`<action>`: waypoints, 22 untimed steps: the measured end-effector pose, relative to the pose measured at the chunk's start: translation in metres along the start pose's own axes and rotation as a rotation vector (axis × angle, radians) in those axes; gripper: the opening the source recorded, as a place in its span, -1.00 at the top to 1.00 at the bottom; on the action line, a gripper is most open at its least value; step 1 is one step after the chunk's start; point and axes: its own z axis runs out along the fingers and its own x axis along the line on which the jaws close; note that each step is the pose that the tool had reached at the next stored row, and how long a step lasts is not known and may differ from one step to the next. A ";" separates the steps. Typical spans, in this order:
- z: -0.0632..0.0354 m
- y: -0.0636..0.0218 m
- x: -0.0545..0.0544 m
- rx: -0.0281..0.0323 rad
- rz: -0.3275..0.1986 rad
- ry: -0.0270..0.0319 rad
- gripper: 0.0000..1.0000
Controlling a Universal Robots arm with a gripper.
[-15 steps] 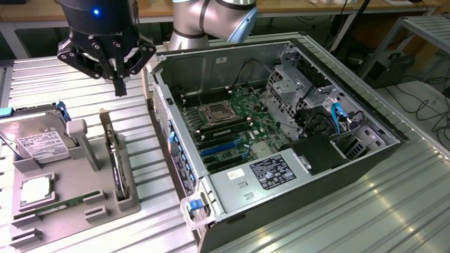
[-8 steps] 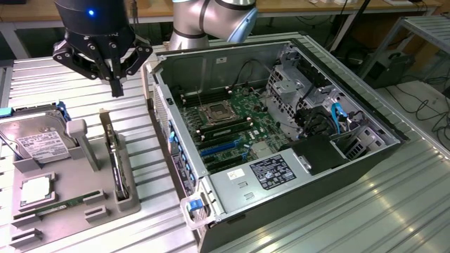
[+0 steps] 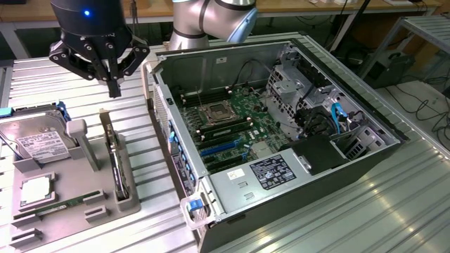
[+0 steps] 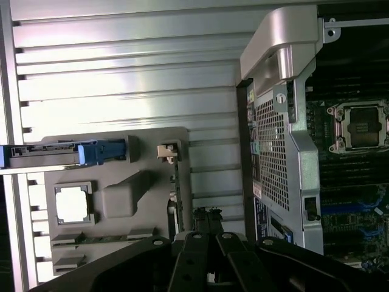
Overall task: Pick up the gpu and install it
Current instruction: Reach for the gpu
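The pincer (image 3: 113, 90) is closed tight w/ nothing held, up near the gpu (image 3: 113, 158), which is stood on edge in the tray (image 3: 70, 196). If lowered still closed or off-line, the gpu could be knocked & bent.

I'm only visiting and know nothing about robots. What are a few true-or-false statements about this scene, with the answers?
1. The gripper is shut and holds nothing. True.
2. The gpu is plugged into the motherboard. False: it stands on edge in the gray tray beside the computer case.
3. The computer case lies open, with its motherboard showing. True.
4. The hard drive sits inside the computer case. False: it rests in the gray tray, toward the exterior view's left.
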 end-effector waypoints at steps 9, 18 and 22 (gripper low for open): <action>-0.0002 -0.0028 0.013 0.0001 -0.001 0.0001 0.79; 0.0000 -0.0058 0.025 0.0000 -0.002 0.0001 0.79; 0.0002 -0.0103 0.029 -0.0001 -0.003 0.0002 0.79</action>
